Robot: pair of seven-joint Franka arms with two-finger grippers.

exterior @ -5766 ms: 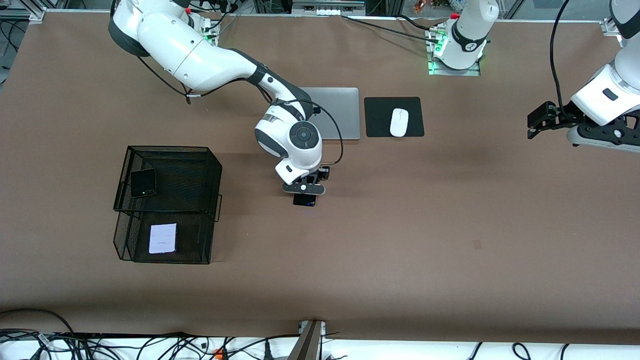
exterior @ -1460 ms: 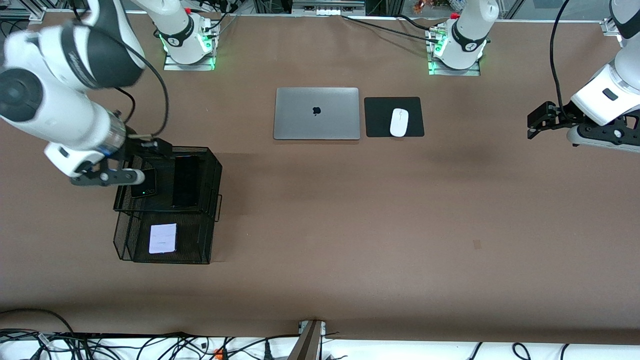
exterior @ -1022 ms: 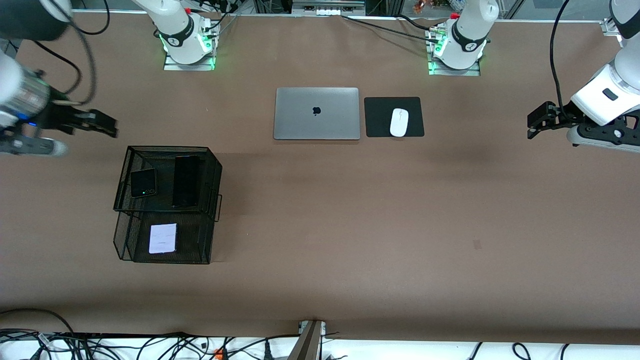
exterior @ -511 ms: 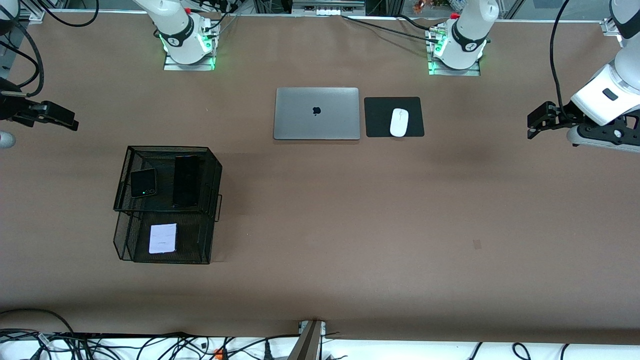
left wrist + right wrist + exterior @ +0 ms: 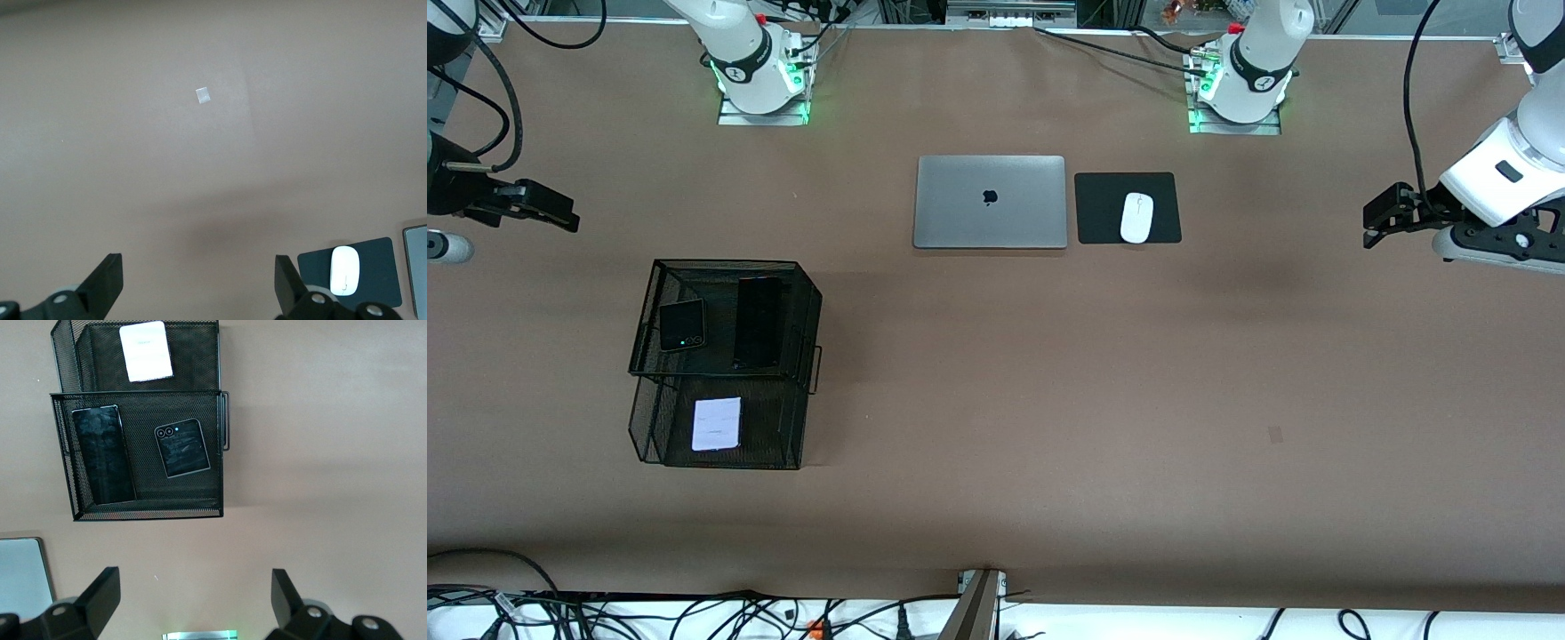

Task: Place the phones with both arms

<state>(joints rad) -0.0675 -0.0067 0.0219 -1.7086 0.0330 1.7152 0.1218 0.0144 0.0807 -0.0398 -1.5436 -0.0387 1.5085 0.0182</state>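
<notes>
All three phones now lie in the black wire rack on the table, and the right tool has pulled well away from it toward the right arm's end of the table, jaws spread wide and empty. Seconds earlier that tool was down at a spot on the bare table nearer the laptop; after that it hung over the rack's upper tray, where the long slim black phone had just come to rest beside the small black phone. The pale lavender-white phone sits in the rack's lower tray, nearer the front camera than the other two. The left tool, also open and empty, waits far from the rack over the left arm's end of the table. With no phone left outside the rack, the placing looks complete.
</notes>
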